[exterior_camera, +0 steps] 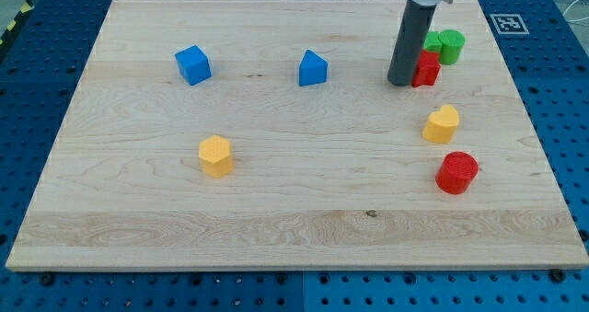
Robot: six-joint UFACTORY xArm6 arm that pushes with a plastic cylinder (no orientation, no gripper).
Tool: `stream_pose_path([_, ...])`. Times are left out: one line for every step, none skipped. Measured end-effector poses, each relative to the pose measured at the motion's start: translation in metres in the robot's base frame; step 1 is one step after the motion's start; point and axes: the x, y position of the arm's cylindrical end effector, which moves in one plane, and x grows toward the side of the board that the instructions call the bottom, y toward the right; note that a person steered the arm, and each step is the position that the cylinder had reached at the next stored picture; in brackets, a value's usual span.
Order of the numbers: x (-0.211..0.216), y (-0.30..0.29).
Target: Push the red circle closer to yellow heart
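Observation:
The red circle [456, 172] lies near the board's right edge, at the view's lower right. The yellow heart [442, 124] sits just above it and slightly left, a small gap between them. My tip [401, 82] rests on the board above and left of the yellow heart, touching the left side of a red block [427, 69]. The tip is well above the red circle.
Two green blocks [445, 44] sit at the upper right behind the red block. A blue cube [193, 64] is at the upper left, a blue block [312, 69] at the upper middle, and a yellow hexagon [216, 156] at the left middle.

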Motion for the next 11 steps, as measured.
stream_pose_path([0.041, -0.014])
stream_pose_path([0.084, -0.04])
stream_pose_path([0.124, -0.054])
stream_pose_path([0.188, -0.049])
stream_pose_path([0.203, -0.029])
stream_pose_path([0.203, -0.003])
stream_pose_path([0.194, 0.019])
stream_pose_path([0.173, 0.036])
stream_pose_path([0.15, 0.063])
stream_pose_path([0.14, 0.09])
stream_pose_path([0.125, 0.102])
